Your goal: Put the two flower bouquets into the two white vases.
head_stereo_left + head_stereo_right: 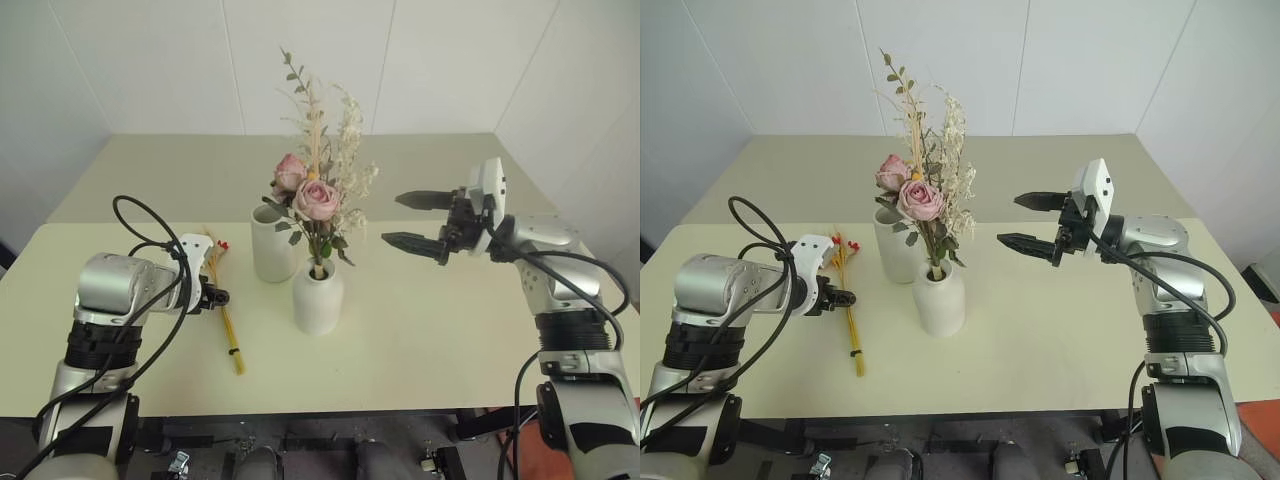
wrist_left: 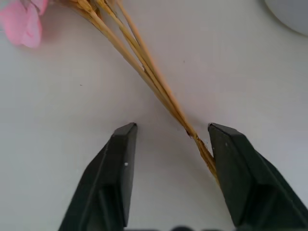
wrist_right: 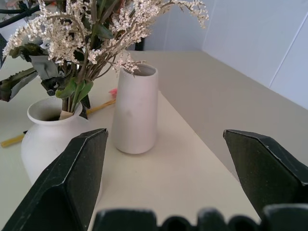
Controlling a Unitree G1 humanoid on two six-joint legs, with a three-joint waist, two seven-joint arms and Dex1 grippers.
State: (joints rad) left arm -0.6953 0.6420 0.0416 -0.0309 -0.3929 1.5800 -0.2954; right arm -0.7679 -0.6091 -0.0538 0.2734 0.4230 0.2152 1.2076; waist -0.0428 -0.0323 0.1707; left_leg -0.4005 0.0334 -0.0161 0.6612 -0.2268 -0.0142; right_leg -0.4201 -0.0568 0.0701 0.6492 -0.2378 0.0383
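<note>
Though partly masked by the left arm, yellow stalks [image 1: 226, 315] lying flat on desk [image 1: 430, 330], small red-pink blooms [image 1: 221, 244] at the far end. Rose bunch [image 1: 313, 200] standing in short round vase [image 1: 317, 296]; tall vase [image 1: 272, 243] just behind, inside hidden. Left hand [image 2: 171, 139] down at the desk, fingers [image 2: 120, 163] partly apart, straddling the stalks, one finger touching them, not clamped. Right hand [image 1: 418, 222] raised beside the roses, spread wide, holding nothing.
</note>
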